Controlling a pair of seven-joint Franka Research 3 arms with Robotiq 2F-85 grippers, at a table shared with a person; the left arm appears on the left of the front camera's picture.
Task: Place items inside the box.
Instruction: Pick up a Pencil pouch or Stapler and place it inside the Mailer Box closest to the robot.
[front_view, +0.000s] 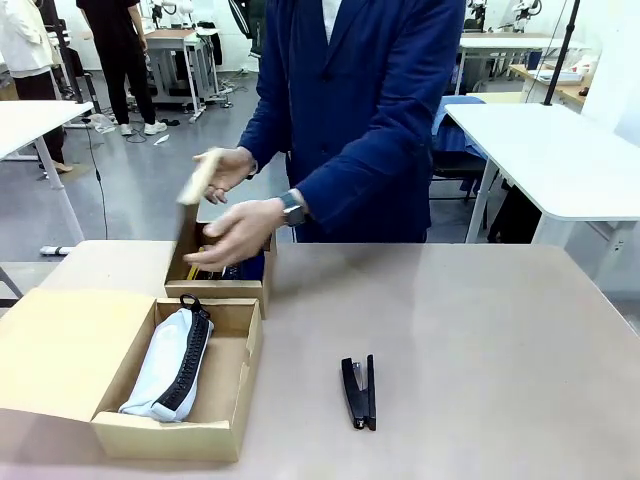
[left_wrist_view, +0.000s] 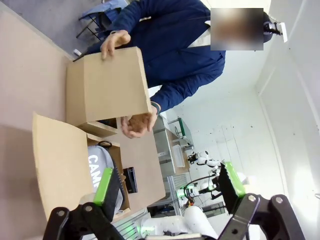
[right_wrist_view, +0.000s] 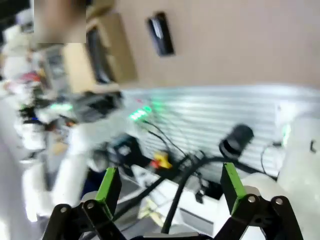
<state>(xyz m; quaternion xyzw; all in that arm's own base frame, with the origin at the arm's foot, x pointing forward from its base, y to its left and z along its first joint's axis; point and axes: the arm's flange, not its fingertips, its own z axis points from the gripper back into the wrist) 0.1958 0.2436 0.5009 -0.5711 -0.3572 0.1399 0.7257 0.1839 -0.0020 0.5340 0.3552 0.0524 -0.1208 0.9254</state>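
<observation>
- Holding my left gripper (left_wrist_view: 167, 185) with its jaws wide apart and nothing between them; the green pads (left_wrist_view: 105, 186) touch nothing.
- My right gripper (right_wrist_view: 169, 184) also stands parted and empty; its wrist view is blurred.
- Grey pencil case (front_view: 170, 365) lies lengthways inside the near box (front_view: 165, 437) with its black zip showing. The box's lid flap is folded out to my left. White letters "CAM" read on the case in my left wrist view.
- Far box (front_view: 215, 290) sits just behind the near box. One hand (front_view: 225, 170) of the person holds its lid (front_view: 198, 180) up; the other hand (front_view: 240, 232) is over the opening.
- Inside the far box a navy shape (front_view: 250, 268) and a yellow sliver (front_view: 192, 270) show; I cannot tell what they are.
- Black stapler (front_view: 360, 392) lies flat on the bare table (front_view: 480, 330), outside both boxes, to my right of the near one and apart from it.
</observation>
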